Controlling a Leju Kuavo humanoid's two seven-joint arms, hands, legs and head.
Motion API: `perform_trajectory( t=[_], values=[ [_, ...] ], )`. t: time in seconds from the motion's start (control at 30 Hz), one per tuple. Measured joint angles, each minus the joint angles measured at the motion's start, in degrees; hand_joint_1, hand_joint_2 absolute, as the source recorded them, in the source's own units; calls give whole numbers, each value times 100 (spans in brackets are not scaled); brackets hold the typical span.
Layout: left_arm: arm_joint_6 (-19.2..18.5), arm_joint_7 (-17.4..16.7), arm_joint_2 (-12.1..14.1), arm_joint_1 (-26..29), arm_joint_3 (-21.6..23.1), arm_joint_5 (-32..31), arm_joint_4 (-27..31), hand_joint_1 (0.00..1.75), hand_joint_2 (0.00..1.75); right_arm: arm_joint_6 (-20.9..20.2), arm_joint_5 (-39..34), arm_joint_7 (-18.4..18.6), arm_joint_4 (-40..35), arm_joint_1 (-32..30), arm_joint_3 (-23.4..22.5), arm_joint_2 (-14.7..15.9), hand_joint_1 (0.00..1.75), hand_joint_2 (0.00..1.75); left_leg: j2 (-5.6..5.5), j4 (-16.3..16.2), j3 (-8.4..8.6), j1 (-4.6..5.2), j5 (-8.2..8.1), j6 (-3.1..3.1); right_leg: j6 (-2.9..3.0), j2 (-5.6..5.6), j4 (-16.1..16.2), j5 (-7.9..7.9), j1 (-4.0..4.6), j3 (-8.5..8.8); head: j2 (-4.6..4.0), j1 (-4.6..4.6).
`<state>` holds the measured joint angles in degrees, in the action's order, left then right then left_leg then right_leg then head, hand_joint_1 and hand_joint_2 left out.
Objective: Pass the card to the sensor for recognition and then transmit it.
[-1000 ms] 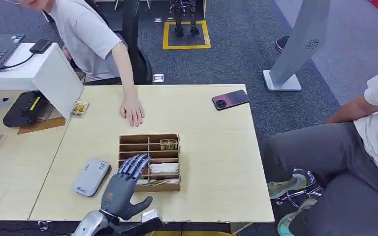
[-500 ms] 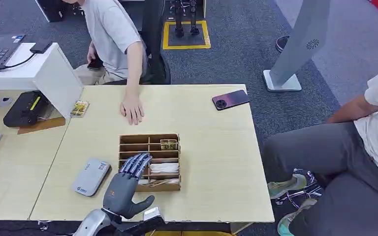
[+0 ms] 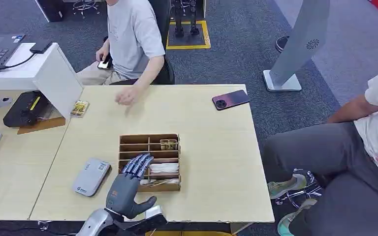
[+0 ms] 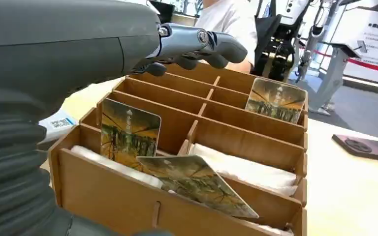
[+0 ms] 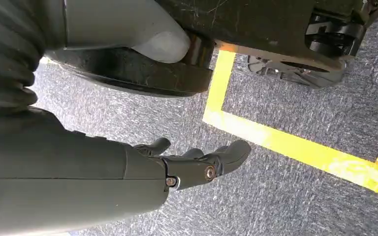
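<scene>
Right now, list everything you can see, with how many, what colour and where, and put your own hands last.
Table: one, light wood, in front of the robot.
Box: one, brown, divided into compartments, near the table's middle.
Cards: three seen, picture-printed, standing or leaning in the box compartments.
Sensor: one, grey, flat on the table left of the box.
Phone: one, dark, at the table's far right.
Small packet: one, yellowish, far left of the table.
People: two, light shirts, one seated behind the table, one at its right.
Left hand: grey, fingers spread over the box's near left, holding nothing.
Right hand: dark, hanging above the grey carpet, holding nothing.
</scene>
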<state>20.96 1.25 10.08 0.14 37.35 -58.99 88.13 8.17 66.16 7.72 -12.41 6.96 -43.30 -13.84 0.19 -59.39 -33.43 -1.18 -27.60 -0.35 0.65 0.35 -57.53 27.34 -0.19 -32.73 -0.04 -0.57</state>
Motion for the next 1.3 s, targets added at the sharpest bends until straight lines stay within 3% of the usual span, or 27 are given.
perform_trajectory(
  t=[0.97, 1.3],
  values=[
    [50, -4, -212, -109, 61, 61, -376, 0, 175, 0, 42, 0, 0, 4, 31, 0, 0, 175, 0, 0, 0, 0, 0, 0, 0, 0, 0, 0, 0, 0, 0, 0],
    [164, -188, -210, -114, 61, -219, -468, 0, 175, 0, 42, 0, 0, 3, 33, 0, 0, 175, 0, 0, 0, 0, 0, 0, 0, 0, 0, 0, 0, 0, 0, 0]
  ],
)
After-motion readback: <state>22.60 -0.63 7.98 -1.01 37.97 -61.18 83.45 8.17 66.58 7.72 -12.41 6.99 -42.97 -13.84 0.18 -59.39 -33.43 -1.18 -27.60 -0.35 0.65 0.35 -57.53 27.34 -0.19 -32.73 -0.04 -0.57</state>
